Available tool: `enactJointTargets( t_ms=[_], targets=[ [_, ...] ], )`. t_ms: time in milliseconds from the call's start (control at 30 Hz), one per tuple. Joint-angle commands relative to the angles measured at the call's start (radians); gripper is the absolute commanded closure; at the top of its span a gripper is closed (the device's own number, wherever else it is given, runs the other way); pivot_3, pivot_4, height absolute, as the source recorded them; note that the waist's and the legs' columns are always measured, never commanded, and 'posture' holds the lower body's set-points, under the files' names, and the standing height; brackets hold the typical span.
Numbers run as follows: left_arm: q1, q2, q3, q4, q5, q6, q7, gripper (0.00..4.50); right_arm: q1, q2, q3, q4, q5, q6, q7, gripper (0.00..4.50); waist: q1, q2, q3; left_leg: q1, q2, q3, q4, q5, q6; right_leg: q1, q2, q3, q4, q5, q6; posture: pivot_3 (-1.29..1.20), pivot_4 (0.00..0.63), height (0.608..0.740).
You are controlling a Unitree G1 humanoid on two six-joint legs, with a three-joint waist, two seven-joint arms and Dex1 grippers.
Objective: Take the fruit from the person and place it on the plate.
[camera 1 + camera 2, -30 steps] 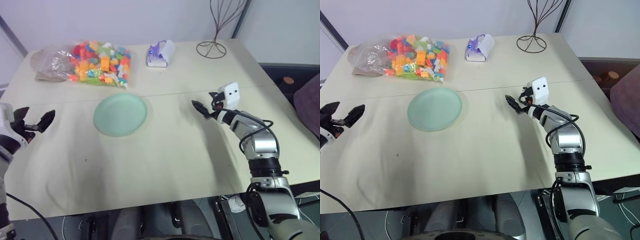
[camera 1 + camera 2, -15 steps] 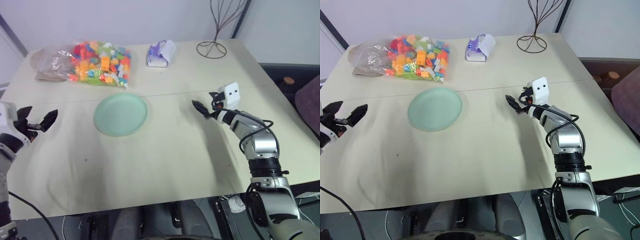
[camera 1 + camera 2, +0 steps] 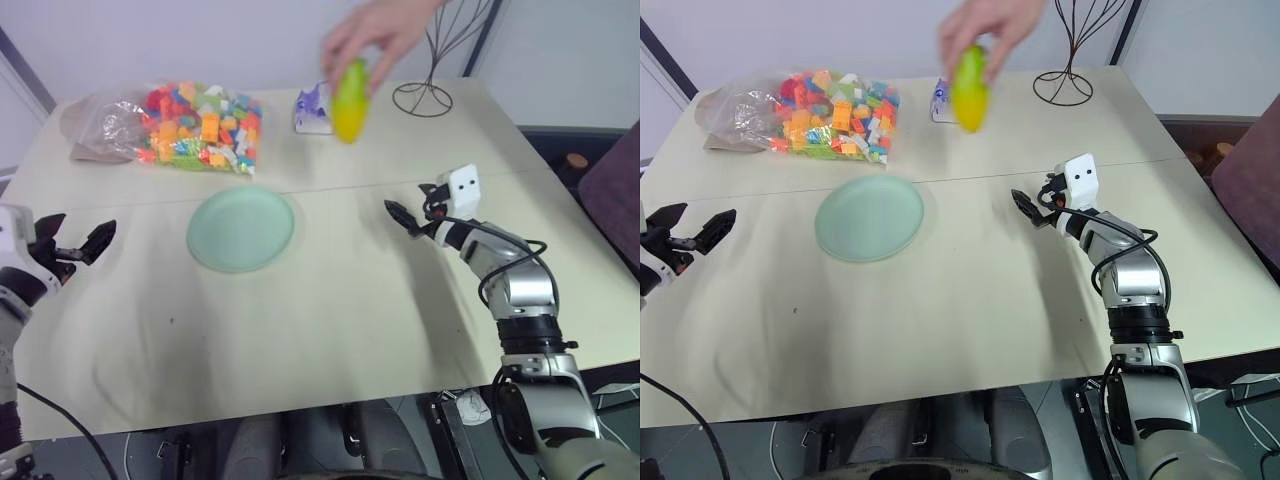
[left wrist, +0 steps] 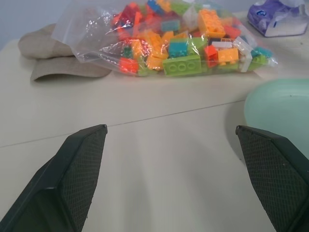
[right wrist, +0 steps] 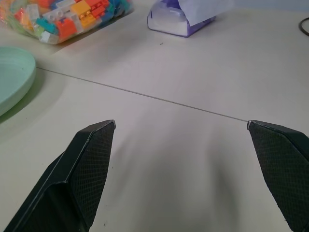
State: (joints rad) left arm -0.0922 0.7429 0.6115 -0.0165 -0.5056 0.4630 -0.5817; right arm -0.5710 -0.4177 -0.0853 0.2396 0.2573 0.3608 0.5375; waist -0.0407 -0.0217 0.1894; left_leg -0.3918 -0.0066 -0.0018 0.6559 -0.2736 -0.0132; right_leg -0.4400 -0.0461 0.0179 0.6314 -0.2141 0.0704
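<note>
A person's hand lowers the fruit over the far side of the table, beyond the plate and off toward its right, with the yellow-green oval gripped by its upper end in the fingertips and hanging well above the tabletop. The plate lies bare on the near half of the table. The left gripper waits to the plate's left with its 2 black fingers spread wide and nothing between them; the right gripper waits to the plate's right, likewise parted wide in its wrist view and carrying nothing. Neither touches the fruit.

The fruit looks smooth-skinned and firm, likely of modest weight but slick, so it could roll or squirt out of a narrow pinch. The safest hold is probably across its waist, below the person's fingers, with the pads set on the broad flanks rather than the tapered ends. A hard squeeze may bruise it.

Beyond the plate sits a clear bag of coloured blocks, with a tan cloth against the bag's left side. A purple-and-white tissue pack lies beyond the plate to the right, and a wire stand rises further right. No brand, label or legible writing can be made out on the fruit, the plate or the tissue pack.
</note>
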Motion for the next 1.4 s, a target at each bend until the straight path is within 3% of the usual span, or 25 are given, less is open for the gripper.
enactJointTargets(
  t_ms=[33,600,733,867,967,1033,1100,1233,1400],
  targets=[
    [-0.01,0.022,0.019,-0.01,0.004,-0.026,-0.002,0.0,-0.008,-0.01,-0.017,-0.019,-0.001,-0.027,0.006,0.04,0.0,0.0,0.0,0.0,0.0,0.0,0.0,0.0,0.0,0.0,0.0,0.0,0.0,0.0,0.0,0.0,0.15,0.74],
    [-0.013,0.022,0.013,-0.004,0.011,-0.037,-0.007,0.0,-0.007,-0.016,-0.018,-0.042,0.013,-0.008,0.03,0.04,0.0,0.0,0.0,0.0,0.0,0.0,0.0,0.0,0.0,0.0,0.0,0.0,0.0,0.0,0.0,0.0,0.15,0.74],
    [-0.02,0.02,0.0,0.002,0.014,-0.041,-0.011,0.0,0.032,-0.052,-0.067,-0.271,0.274,0.234,0.184,0.04,0.002,0.0,0.0,0.0,0.0,0.0,0.0,0.0,0.0,0.0,0.0,0.0,0.0,0.0,0.0,0.0,0.15,0.74],
    [-0.029,0.025,-0.005,0.01,0.015,-0.041,-0.024,0.0,0.044,-0.121,-0.13,-0.441,0.504,0.472,0.232,0.04,0.004,0.0,0.0,0.0,0.0,0.0,0.001,0.0,0.0,0.0,0.0,0.0,0.0,0.0,0.0,0.0,0.15,0.74],
    [-0.04,0.032,-0.009,0.01,-0.008,-0.023,-0.061,0.0,0.037,-0.146,-0.151,-0.476,0.562,0.531,0.212,0.04,0.005,-0.001,-0.001,0.001,0.0,-0.002,0.002,0.0,0.0,0.003,0.0,-0.001,-0.001,0.0,0.0,0.0,0.15,0.74],
    [-0.055,0.068,-0.008,-0.027,-0.111,0.066,-0.165,0.0,0.029,-0.155,-0.145,-0.476,0.552,0.529,0.197,0.04,0.005,-0.001,-0.001,0.001,0.0,-0.002,0.003,0.0,0.0,0.003,0.0,-0.002,-0.001,0.0,0.0,0.0,0.15,0.74],
    [-0.092,0.112,-0.02,-0.052,-0.204,0.145,-0.257,0.0,0.021,-0.157,-0.139,-0.467,0.547,0.526,0.188,0.04,0.006,-0.001,0.0,0.0,0.001,-0.002,0.005,0.0,0.0,0.003,0.0,-0.002,0.0,0.0,0.0,0.0,0.15,0.74],
    [-0.247,0.162,-0.126,0.014,-0.208,0.165,-0.343,0.0,0.013,-0.159,-0.11,-0.449,0.514,0.5,0.186,0.04,0.018,-0.001,0.0,0.0,0.001,-0.001,0.007,0.0,0.0,0.004,0.002,-0.003,-0.001,0.0,0.0,0.0,0.15,0.74],
    [-0.431,0.07,-0.3,0.117,-0.115,0.087,-0.353,0.0,0.005,-0.136,-0.099,-0.427,0.478,0.459,0.156,0.04,0.028,-0.001,-0.001,0.001,0.0,0.0,0.008,0.0,0.0,0.006,0.004,-0.003,-0.001,0.0,0.0,0.0,0.15,0.74]
  ],
)
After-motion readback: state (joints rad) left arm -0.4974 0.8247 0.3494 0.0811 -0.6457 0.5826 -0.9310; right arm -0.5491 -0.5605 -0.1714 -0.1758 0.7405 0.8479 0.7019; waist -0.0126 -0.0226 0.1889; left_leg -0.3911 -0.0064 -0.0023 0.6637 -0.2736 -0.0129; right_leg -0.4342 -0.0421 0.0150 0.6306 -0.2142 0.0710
